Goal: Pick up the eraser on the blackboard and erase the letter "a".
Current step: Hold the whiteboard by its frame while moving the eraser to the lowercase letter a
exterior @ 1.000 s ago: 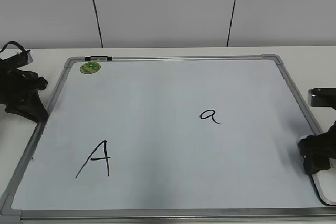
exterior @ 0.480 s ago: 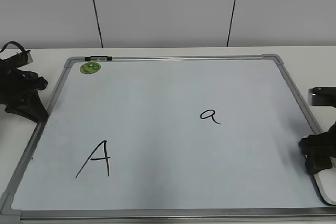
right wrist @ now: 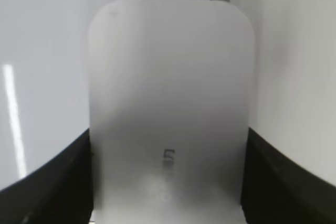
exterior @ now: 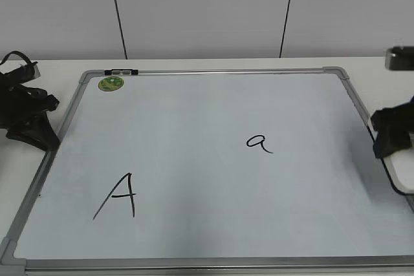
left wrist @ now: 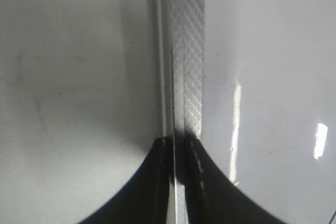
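While my left gripper (exterior: 29, 117) sits at the blackboard (exterior: 194, 179) frame, its fingers look pressed together over the rail. I see the letter "a" (exterior: 259, 142) right of centre. My right gripper (exterior: 390, 135), partly cut off at the edge, clamps the eraser (right wrist: 168, 108), whose long axis runs lengthwise between the fingers.

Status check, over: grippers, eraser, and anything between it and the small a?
Right gripper shut on eraser at blackboard's right edge. Left gripper parked on left frame, shut. Letter "a" intact; nothing between.
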